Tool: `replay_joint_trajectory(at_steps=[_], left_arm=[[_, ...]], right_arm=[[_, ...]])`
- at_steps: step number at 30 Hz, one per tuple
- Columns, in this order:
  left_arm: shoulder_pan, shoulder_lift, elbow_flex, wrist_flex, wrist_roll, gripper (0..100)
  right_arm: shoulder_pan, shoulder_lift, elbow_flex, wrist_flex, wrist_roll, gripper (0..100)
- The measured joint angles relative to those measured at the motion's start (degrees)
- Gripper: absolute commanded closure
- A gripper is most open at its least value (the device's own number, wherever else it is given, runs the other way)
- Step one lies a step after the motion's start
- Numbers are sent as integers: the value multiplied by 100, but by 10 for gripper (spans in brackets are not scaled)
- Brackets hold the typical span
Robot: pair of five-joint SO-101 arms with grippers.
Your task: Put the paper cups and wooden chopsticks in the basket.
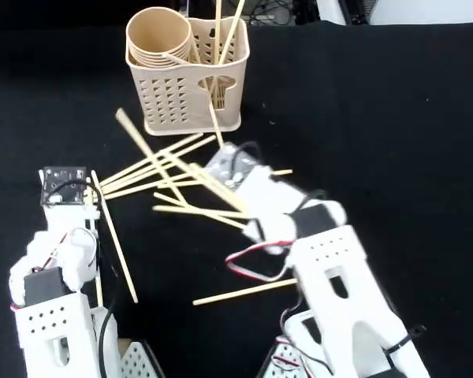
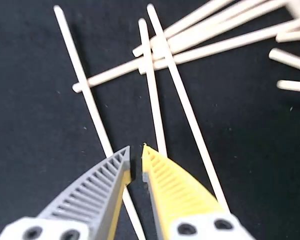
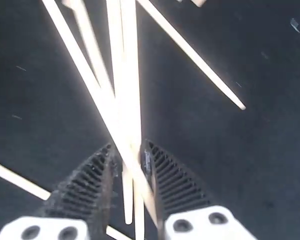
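Pale wooden chopsticks (image 1: 162,169) lie scattered in a loose, crossed fan on the black cloth table (image 1: 410,118), just in front of the beige perforated plastic basket (image 1: 188,94). They are thin, straight, light-coloured sticks. One separate stick (image 1: 244,291) lies apart from the fan, near the right arm (image 1: 331,260). A few more sticks (image 1: 221,31) stand upright inside the basket, beside a nested stack of tan paper cups (image 1: 158,35) that fills its left half.

From the high view I read the overall layout: the basket at the far edge, the fan of sticks between both arms, and the left arm (image 1: 55,276) alongside one long stick (image 1: 114,236).

The wrist views supply the jaw detail:

- The left gripper (image 2: 136,160), with one grey and one yellow finger, has its jaws drawn to a thin slit with nothing between them. Its tips sit above two sticks on the cloth.
- The right gripper (image 3: 129,155), with black ribbed fingers (image 3: 167,175), has its jaws narrow and closed around a small bundle of the sticks, which runs out between the tips.
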Motion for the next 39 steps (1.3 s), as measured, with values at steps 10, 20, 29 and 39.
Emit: replay_joint_trajectory(at_steps=[10, 20, 29, 39], left_arm=[[0, 668, -1407, 62, 431, 845], [-316, 4527, -3596, 668, 800, 836], [-571, 6163, -4237, 958, 809, 838], [-571, 5538, -3596, 914, 809, 838]], right_arm=[[738, -88, -79, 0, 70, 986], [440, -97, -712, 0, -686, 986], [299, -475, -712, 0, -1055, 986], [-220, -2532, -879, 888, -1196, 986]])
